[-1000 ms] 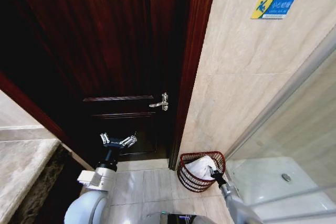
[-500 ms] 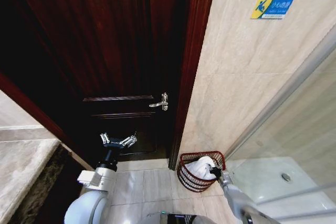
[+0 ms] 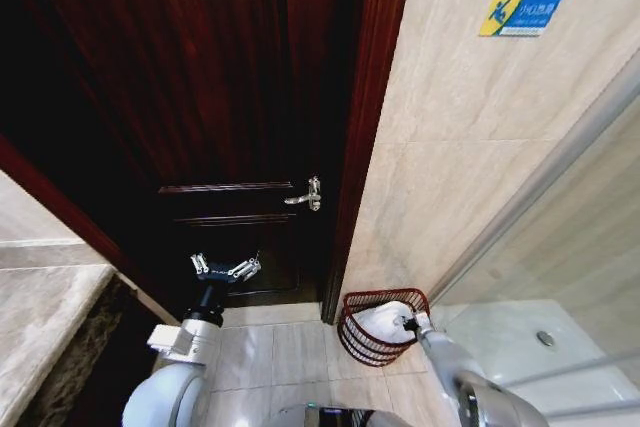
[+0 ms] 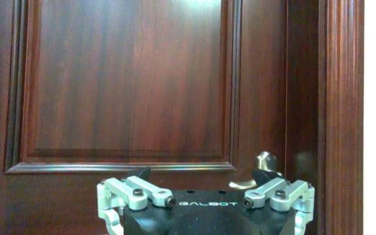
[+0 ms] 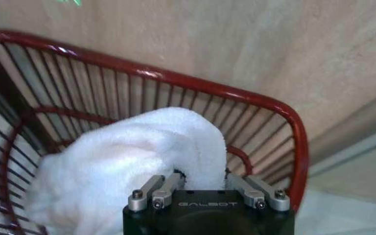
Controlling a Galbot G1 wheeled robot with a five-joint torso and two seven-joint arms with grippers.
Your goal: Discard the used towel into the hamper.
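Head view showed the hamper [image 3: 382, 325] as a small round basket of dark red wire, tapering toward its base, with upright bars and horizontal bands. It stood on the tiled floor [image 3: 270, 352] against the beige wall [image 3: 450, 167], just beside the dark wooden door frame [image 3: 365, 127] and near the glass shower screen [image 3: 560, 247]. A white towel [image 3: 384, 318] lay bunched inside it, rising about to the rim.

The right gripper [image 3: 409, 324] reached into the hamper from the robot's side. In the right wrist view the right gripper [image 5: 204, 182] was pressed into the towel [image 5: 129, 166], its fingers [image 5: 165, 183] narrowly parted with white cloth pinched between them, the red wire rim [image 5: 175, 78] curving behind.

The left gripper [image 3: 225, 268] was held up in front of the dark door [image 3: 200, 97], its fingers spread wide and touching nothing. The left wrist view showed it [image 4: 204, 176] facing the door panel [image 4: 129, 83] with the metal door handle [image 4: 261, 164] just beyond.
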